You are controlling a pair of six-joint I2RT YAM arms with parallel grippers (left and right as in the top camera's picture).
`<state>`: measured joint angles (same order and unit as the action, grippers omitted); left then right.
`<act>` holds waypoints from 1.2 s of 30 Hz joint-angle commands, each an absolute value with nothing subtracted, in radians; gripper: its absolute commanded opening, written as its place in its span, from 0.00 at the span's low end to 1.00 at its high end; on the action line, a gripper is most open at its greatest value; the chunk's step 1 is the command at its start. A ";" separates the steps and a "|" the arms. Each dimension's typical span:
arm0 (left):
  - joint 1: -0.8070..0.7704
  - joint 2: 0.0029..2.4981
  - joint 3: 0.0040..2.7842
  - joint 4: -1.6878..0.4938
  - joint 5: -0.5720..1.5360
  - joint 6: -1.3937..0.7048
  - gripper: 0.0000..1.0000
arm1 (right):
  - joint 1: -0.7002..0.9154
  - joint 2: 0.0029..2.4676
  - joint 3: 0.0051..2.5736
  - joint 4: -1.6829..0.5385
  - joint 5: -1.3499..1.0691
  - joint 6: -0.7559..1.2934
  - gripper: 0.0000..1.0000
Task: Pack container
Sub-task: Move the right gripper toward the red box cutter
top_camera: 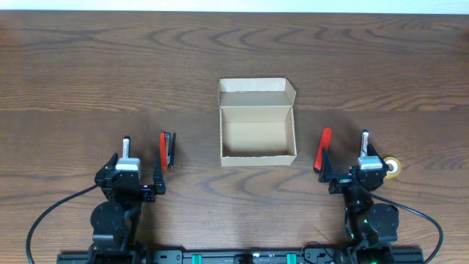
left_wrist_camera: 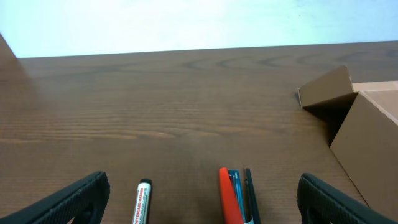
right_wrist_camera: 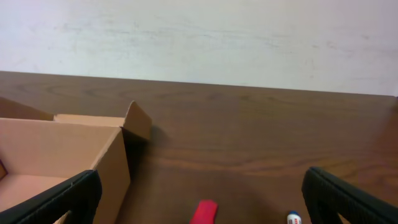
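Observation:
The container [top_camera: 257, 122] is a tan cardboard box in the middle of the table, its flap lid open toward the far side, and nothing shows inside it. It also shows at the right of the left wrist view [left_wrist_camera: 367, 130] and at the left of the right wrist view [right_wrist_camera: 68, 155]. A white marker [top_camera: 126, 145] and a red stapler [top_camera: 168, 149] lie ahead of my left gripper [top_camera: 136, 172], which is open and empty. A red object [top_camera: 322, 150] and another white marker [top_camera: 364, 143] lie ahead of my right gripper [top_camera: 344, 176], also open and empty.
A roll of yellowish tape [top_camera: 393, 167] lies on the table just right of the right gripper. The dark wooden table [top_camera: 234, 59] stretches behind the box. A pale wall stands beyond the far edge.

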<state>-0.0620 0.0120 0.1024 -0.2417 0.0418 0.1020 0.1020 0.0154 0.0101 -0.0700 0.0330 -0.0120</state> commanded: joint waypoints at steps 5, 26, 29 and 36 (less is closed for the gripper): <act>-0.065 0.004 0.074 -0.245 0.041 0.098 0.95 | 0.095 0.007 0.006 -0.063 0.022 0.033 0.99; -0.065 0.005 0.074 -0.246 0.018 0.097 0.95 | -0.097 1.058 0.849 -0.577 -0.109 0.230 0.99; -0.065 0.005 0.074 -0.246 0.019 0.097 0.95 | -0.097 1.245 1.026 -0.758 -0.115 0.231 0.99; -0.065 0.005 0.074 -0.246 0.019 0.097 0.95 | -0.098 1.493 1.164 -0.963 -0.171 0.232 0.99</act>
<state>-0.0620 0.0109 0.1001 -0.2356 0.0227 0.1017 -0.0895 1.4384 1.1400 -0.9298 -0.1421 0.2272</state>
